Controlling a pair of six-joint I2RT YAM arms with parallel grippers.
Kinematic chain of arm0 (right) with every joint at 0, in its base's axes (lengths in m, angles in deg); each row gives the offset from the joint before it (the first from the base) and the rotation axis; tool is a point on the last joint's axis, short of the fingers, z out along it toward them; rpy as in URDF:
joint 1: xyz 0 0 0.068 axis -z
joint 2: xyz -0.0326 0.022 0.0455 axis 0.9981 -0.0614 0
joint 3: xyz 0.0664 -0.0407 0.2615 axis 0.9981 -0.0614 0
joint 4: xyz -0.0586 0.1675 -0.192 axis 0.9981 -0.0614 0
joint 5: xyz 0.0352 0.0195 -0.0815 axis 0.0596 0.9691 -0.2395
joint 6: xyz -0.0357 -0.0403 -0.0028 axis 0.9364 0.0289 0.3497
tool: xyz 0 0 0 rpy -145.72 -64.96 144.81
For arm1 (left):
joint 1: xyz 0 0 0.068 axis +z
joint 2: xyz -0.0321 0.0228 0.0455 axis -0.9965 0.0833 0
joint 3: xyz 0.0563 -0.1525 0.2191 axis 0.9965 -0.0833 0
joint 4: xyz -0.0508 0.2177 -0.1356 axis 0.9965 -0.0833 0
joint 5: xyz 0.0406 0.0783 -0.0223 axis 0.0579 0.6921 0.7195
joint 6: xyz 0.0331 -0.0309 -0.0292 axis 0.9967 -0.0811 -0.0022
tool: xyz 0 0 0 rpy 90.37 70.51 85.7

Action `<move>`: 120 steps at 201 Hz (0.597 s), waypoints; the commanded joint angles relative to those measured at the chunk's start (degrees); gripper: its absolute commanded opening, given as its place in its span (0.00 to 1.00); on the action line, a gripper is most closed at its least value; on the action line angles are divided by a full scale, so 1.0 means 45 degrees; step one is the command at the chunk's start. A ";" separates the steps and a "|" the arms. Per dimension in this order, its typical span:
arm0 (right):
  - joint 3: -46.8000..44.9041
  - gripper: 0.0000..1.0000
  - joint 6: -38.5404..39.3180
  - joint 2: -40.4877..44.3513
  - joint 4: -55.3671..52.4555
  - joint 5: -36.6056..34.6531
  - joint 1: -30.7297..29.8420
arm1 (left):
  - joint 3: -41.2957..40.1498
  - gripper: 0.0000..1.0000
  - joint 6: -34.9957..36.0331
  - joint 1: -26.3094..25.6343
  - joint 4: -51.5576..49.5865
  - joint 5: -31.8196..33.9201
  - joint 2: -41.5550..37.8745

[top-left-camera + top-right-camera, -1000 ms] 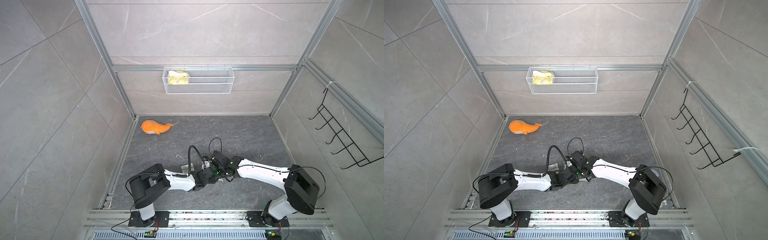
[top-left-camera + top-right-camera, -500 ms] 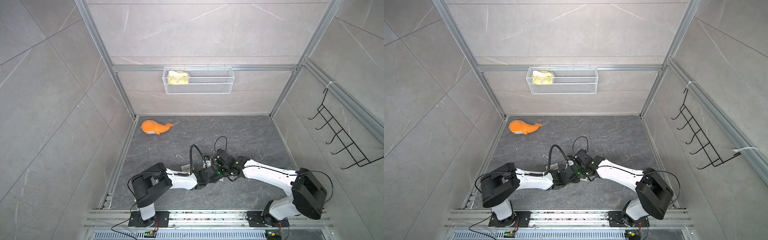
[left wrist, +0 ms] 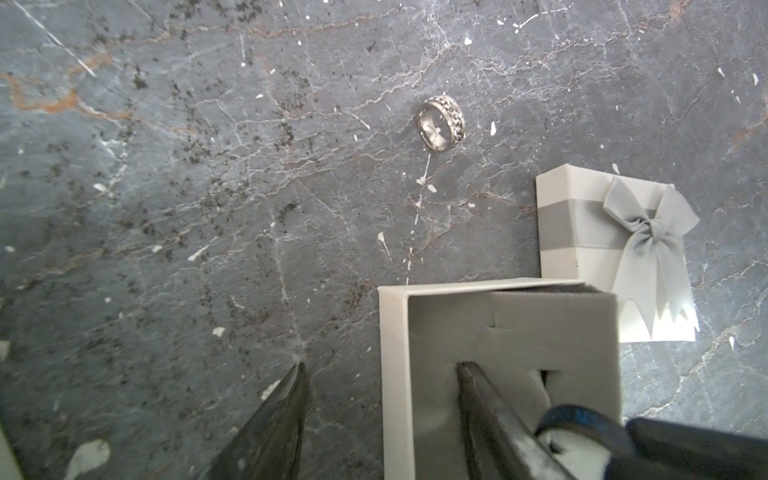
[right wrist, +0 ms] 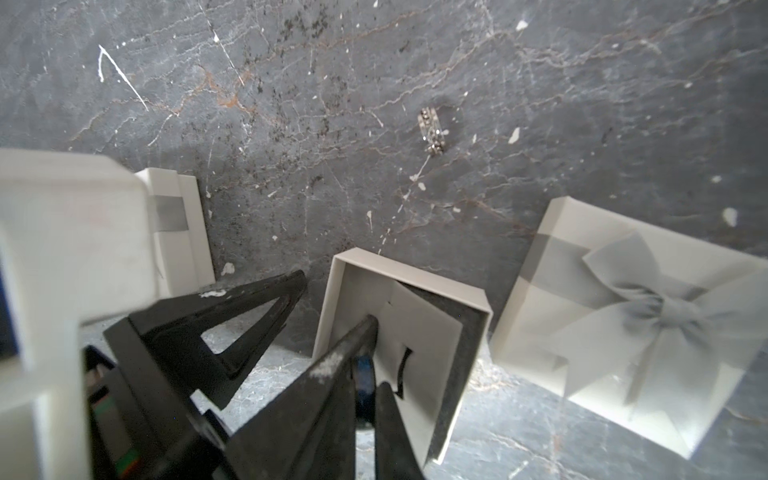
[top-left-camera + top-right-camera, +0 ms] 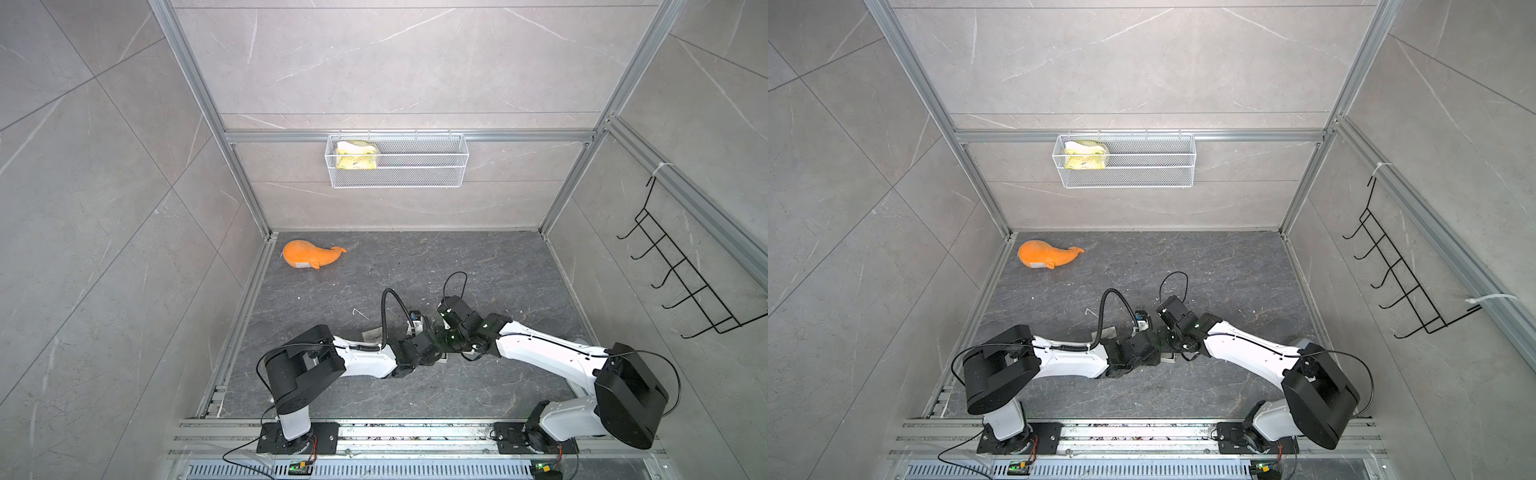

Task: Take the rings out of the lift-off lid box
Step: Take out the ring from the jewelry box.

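Observation:
The white lift-off lid box (image 3: 392,374) stands open, a grey foam insert (image 3: 511,328) inside it. My left gripper (image 3: 380,365) is open and straddles one box wall, one finger on the floor side and one over the foam. My right gripper (image 4: 376,361) reaches into the same box (image 4: 332,307) and is shut on a dark blue-black ring (image 4: 365,374), which also shows as the ring (image 3: 575,417) beside my left inner finger. A silver patterned ring (image 3: 441,124) lies on the dark floor beyond the box. In both top views the arms meet at the box (image 5: 444,358) and hide it almost entirely.
The lid with a grey bow (image 3: 582,232) lies beside the box. Another white ribboned box (image 4: 183,249) stands behind my left wrist. An orange plush whale (image 5: 309,255) lies far left. A wire basket (image 5: 397,160) and a black hook rack (image 5: 673,282) hang on the walls.
The right arm has shifted slightly to the right while its wrist stays over the box. The left arm has barely moved, and neither gripper has changed its opening.

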 commanded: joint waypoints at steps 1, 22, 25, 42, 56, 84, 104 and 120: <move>-0.0277 0.00 -0.0342 0.0195 0.0594 0.0754 0.0179 | -0.0334 0.59 -0.0079 -0.0020 -0.1720 -0.1283 0.0912; -0.0278 0.00 -0.0408 0.0447 0.0274 0.0293 0.0417 | -0.0452 0.59 -0.0084 -0.0003 -0.1736 -0.1132 0.0763; -0.0301 0.00 -0.0411 0.0539 0.0238 0.0185 0.0457 | -0.0468 0.59 -0.0088 -0.0007 -0.1728 -0.1102 0.0693; -0.0038 0.00 -0.0104 0.0647 -0.0362 -0.0730 0.0659 | -0.0633 0.60 -0.0074 0.0028 -0.1794 -0.0794 0.0268; 0.0134 0.00 0.0181 0.0486 -0.0514 -0.0823 0.0941 | -0.0714 0.62 0.0065 0.0056 -0.1924 -0.0585 -0.0160; 0.0699 0.00 0.0661 -0.0015 -0.0537 -0.0645 0.1364 | -0.0726 0.65 0.0225 0.0071 -0.2191 -0.0152 -0.0869; 0.1099 0.00 0.0817 -0.0495 -0.0475 -0.0819 0.1645 | -0.0792 0.68 0.0268 0.0074 -0.2231 0.0143 -0.1347; 0.1559 0.00 0.1034 -0.1170 -0.0592 -0.1203 0.1882 | -0.0791 0.70 0.0345 0.0082 -0.2264 0.0251 -0.1626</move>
